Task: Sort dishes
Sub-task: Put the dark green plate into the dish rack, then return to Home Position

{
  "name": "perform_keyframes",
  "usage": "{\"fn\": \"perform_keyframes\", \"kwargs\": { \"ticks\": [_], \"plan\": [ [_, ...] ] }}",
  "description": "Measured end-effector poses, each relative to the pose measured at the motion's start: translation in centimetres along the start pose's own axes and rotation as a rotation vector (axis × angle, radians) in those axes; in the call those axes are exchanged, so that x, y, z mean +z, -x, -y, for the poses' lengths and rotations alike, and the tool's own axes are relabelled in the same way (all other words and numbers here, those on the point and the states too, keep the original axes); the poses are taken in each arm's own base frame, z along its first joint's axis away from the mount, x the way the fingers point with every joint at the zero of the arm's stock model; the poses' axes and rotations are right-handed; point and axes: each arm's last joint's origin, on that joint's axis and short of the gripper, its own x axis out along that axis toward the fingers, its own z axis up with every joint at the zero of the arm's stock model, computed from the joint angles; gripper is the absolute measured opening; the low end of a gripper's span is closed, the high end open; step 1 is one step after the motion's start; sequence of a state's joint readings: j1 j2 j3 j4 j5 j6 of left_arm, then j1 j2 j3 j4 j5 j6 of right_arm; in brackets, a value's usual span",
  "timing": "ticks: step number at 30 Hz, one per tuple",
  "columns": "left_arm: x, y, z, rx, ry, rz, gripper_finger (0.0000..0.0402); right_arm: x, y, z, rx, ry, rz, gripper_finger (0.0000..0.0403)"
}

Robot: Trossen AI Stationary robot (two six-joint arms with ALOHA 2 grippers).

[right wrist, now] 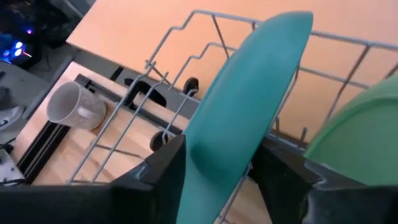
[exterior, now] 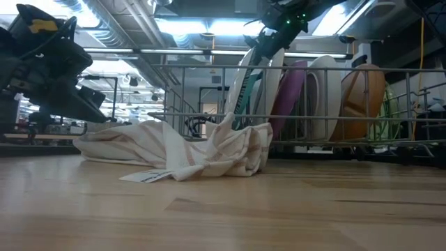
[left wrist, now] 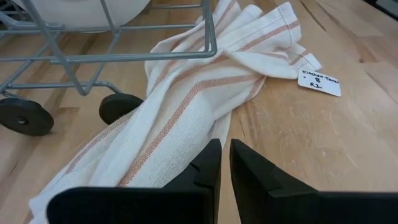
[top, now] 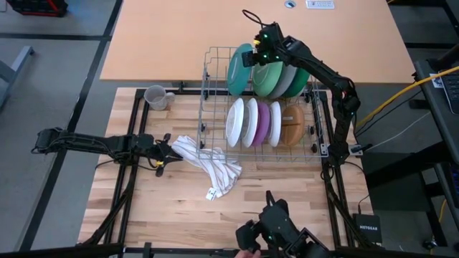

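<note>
High view: my right gripper (top: pixel 251 57) sits over the back row of the wire rack (top: pixel 215 107), fingers opening at the rim of the teal plate (top: pixel 239 69), which stands on edge beside the green plate (top: pixel 267 79). White plates (top: pixel 235 122), a purple plate (top: pixel 263 123) and a brown bowl (top: pixel 292 125) fill the front row. The mug (top: pixel 155 97) stands on the table left of the rack. My left gripper (top: pixel 163 150) rests nearly closed, holding nothing, at the striped cloth (top: pixel 215 168).

Matt woven cloth towel (left wrist: pixel 180 106) on smooth pale wood table (top: pixel 287 193); grey metal wire rack (top: pixel 215 93); smooth teal plate (right wrist: pixel 249 106).
</note>
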State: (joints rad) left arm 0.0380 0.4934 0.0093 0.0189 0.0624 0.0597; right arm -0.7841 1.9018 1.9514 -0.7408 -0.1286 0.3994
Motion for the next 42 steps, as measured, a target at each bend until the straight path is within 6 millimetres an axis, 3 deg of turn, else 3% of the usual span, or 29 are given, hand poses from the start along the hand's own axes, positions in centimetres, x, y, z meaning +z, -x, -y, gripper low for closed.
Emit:
{"fn": "perform_keyframes", "kwargs": {
  "ticks": [5,12,17,21,26,33,38,42],
  "plan": [
    [0.0,0.0,0.0,0.000,0.000,0.000,0.0027,0.0,0.0,-1.0,-0.030,0.044,0.057,0.0248],
    [0.0,0.0,0.0,0.000,0.000,-0.001,0.0027,-0.1,0.3,-1.3,-0.104,0.094,0.077,0.0386],
    [0.0,0.0,0.0,0.000,0.000,-0.002,0.0027,-0.2,0.5,-1.2,-0.119,0.166,0.060,0.0378],
    [0.0,0.0,0.0,0.000,0.000,-0.001,0.0027,0.1,2.1,-1.4,-0.137,0.222,0.095,0.0388],
    [0.0,0.0,0.0,0.000,0.000,-0.001,0.0027,-0.1,6.1,-1.8,-0.123,0.260,0.084,0.0393],
    [0.0,0.0,0.0,0.000,0.000,-0.002,0.0027,-1.9,15.9,-2.3,-0.056,0.252,0.057,0.0388],
    [0.0,0.0,0.0,0.000,0.000,-0.002,0.0027,-4.1,22.3,-2.5,0.104,0.149,0.026,0.0387],
    [0.0,0.0,0.0,-0.001,0.000,-0.002,0.0027,-5.6,24.6,-2.5,0.200,0.038,-0.060,0.0387]
  ]
}}
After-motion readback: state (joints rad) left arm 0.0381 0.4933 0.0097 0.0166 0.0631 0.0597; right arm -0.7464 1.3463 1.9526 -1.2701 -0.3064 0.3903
